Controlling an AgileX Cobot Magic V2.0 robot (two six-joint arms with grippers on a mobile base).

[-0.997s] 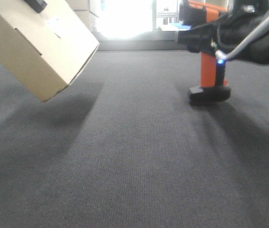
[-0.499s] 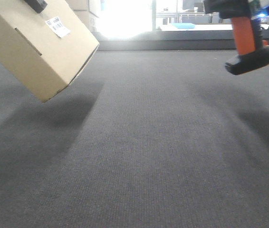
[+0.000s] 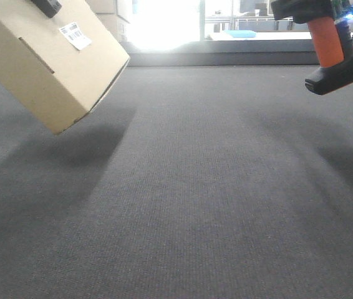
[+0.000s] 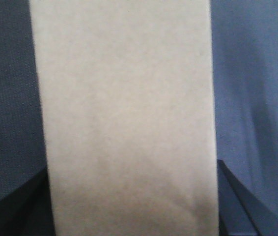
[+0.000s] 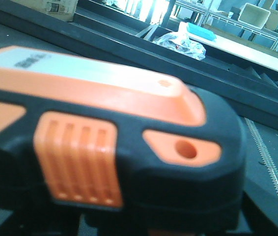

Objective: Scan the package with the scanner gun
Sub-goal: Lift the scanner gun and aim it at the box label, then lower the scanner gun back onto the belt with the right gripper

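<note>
A tan cardboard package (image 3: pixel 52 59) hangs tilted above the carpet at the upper left, with a white barcode label (image 3: pixel 75 34) on its upper face. It fills the left wrist view (image 4: pixel 124 113). My left gripper (image 4: pixel 129 211) is shut on it, with dark fingers (image 4: pixel 235 196) at both lower sides. The orange and black scanner gun (image 3: pixel 329 47) is in the air at the upper right, its black base (image 3: pixel 340 71) lowest. Its head fills the right wrist view (image 5: pixel 104 142). My right gripper holds it and is mostly hidden behind it.
Dark grey carpet (image 3: pixel 189 199) covers the floor. A low dark ledge (image 3: pixel 226 59) runs along the back under a bright window. Behind it stand a white table with a blue tray (image 5: pixel 203 32) and shelves with boxes (image 5: pixel 254 14).
The scanner gun has been lifted off the carpet and moved up and to the right. The package has stayed in place in the left gripper.
</note>
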